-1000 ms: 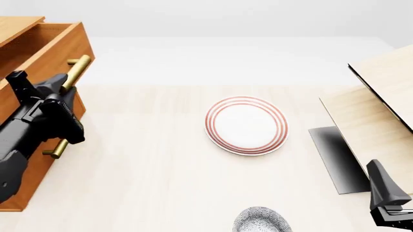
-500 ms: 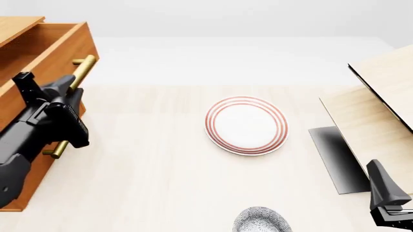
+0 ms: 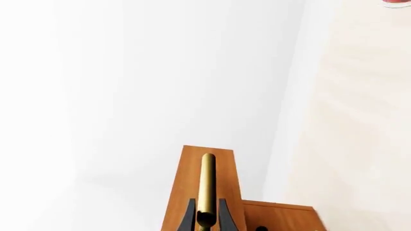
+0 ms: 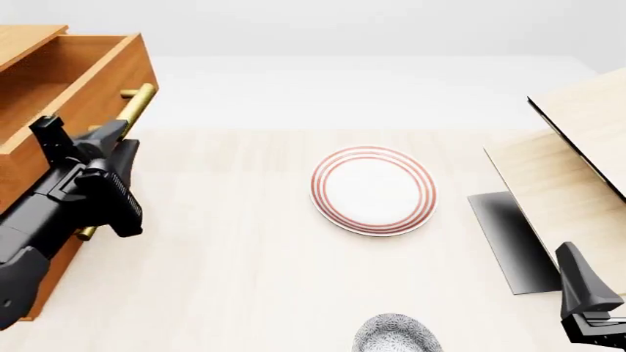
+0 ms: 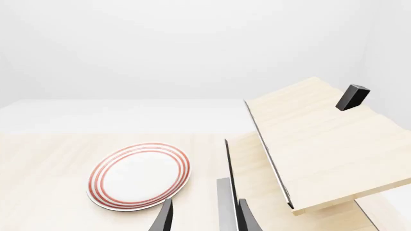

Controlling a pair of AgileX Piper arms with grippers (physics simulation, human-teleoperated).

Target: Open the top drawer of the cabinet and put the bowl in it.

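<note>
The orange-brown cabinet (image 4: 25, 40) stands at the table's left edge. Its top drawer (image 4: 93, 88) is pulled well out, and its inside shows bare wood. My left gripper (image 4: 116, 136) is shut on the drawer's brass bar handle (image 4: 137, 103). In the left wrist view the handle (image 3: 207, 180) runs between the two dark fingers (image 3: 188, 217). The speckled bowl (image 4: 396, 335) sits at the near edge of the table, partly cut off by the frame. My right gripper (image 4: 587, 304) hovers at the near right, open and holding nothing, right of the bowl.
A flat white plate with red rings (image 4: 373, 190) lies mid-table, also seen as the plate (image 5: 138, 175) in the right wrist view. A pale light-wood structure (image 4: 577, 169) with a dark slab (image 4: 509, 238) beneath it fills the right side.
My left gripper has moved right and a little toward the near side, drawing the top drawer further out by its handle. The right gripper, bowl and plate have not moved.
</note>
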